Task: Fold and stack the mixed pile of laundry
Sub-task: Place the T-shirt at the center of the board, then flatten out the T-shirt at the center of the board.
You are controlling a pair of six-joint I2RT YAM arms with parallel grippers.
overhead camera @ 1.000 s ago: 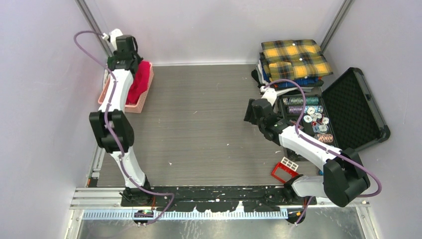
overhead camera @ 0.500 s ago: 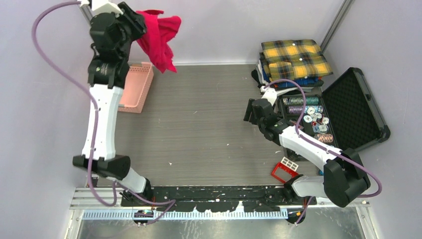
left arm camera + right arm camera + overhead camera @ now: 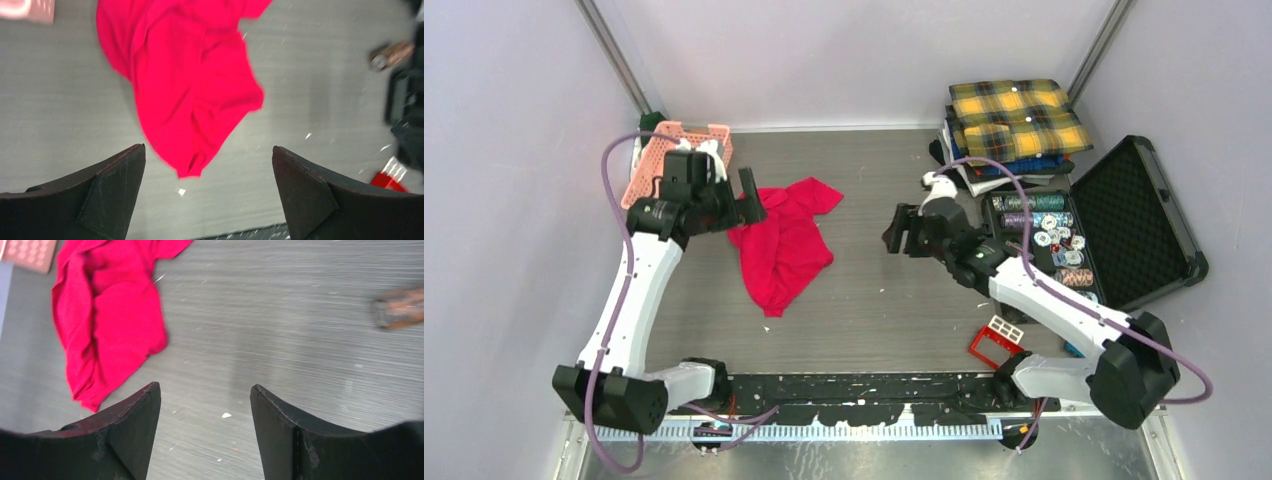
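Red T-shirt (image 3: 784,245), soft, rumpled, on streaked grey table (image 3: 864,300), just beyond left gripper (image 3: 752,200): spread wide, empty. Right gripper (image 3: 898,232) parted, well apart.

Left wrist: creased cloth ahead, between black wedge jaws.

Right wrist: cloth ahead-left of parted jaws.

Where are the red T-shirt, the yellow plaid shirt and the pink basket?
red T-shirt (image 3: 784,250), top view, middle of the cloth.
yellow plaid shirt (image 3: 1019,118), top view, centre of folded face.
pink basket (image 3: 650,170), top view, lattice wall.

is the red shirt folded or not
Not folded: the red shirt lies rumpled and loose on the table, a sleeve sticking out.
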